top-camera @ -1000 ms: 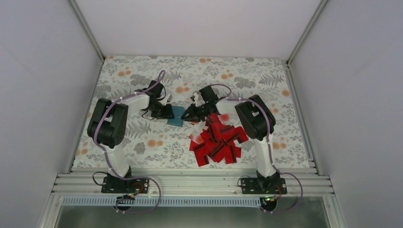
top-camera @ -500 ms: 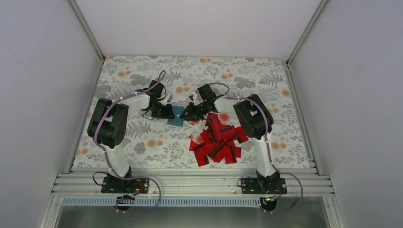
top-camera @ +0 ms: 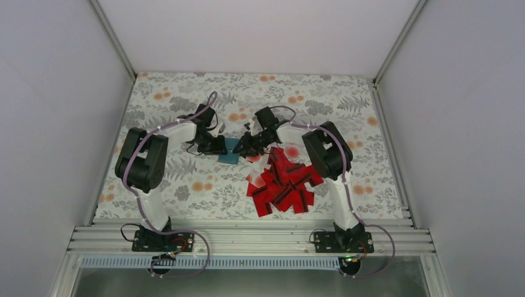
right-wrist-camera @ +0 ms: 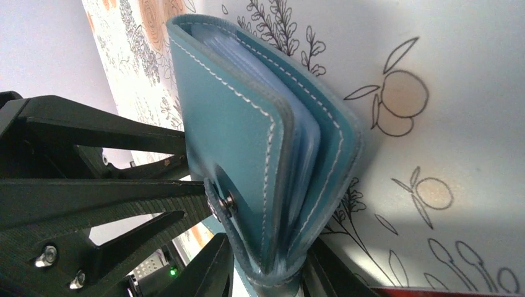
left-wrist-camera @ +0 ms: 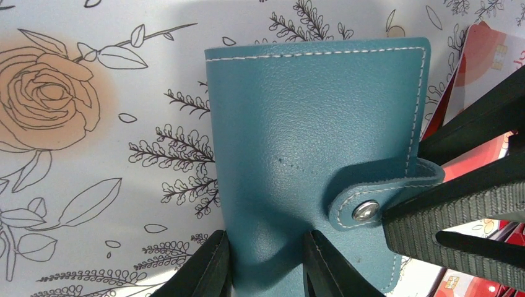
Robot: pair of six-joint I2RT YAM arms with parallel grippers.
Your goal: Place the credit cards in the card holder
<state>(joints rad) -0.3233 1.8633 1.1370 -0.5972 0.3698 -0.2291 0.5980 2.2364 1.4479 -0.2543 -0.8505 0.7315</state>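
The teal card holder [top-camera: 230, 150] lies snapped shut on the floral table between both grippers. My left gripper [top-camera: 216, 146] is closed narrowly on its spine-side end; in the left wrist view [left-wrist-camera: 266, 269] the holder [left-wrist-camera: 309, 136] dimples between the tips. My right gripper [top-camera: 244, 147] is shut on the snap-tab edge; in the right wrist view [right-wrist-camera: 266, 272] the holder [right-wrist-camera: 247, 124] stands edge-on with its clear pockets showing. The red credit cards [top-camera: 282, 182] lie in a loose pile to the right of the holder. A few cards [left-wrist-camera: 470, 62] show in the left wrist view.
The floral table cloth [top-camera: 186, 99] covers the work area. Grey walls with metal posts enclose the table on three sides. A metal rail [top-camera: 247, 238] runs along the near edge by the arm bases.
My right gripper has shifted slightly left, onto the holder's tab edge. The left gripper and the card pile have hardly moved.
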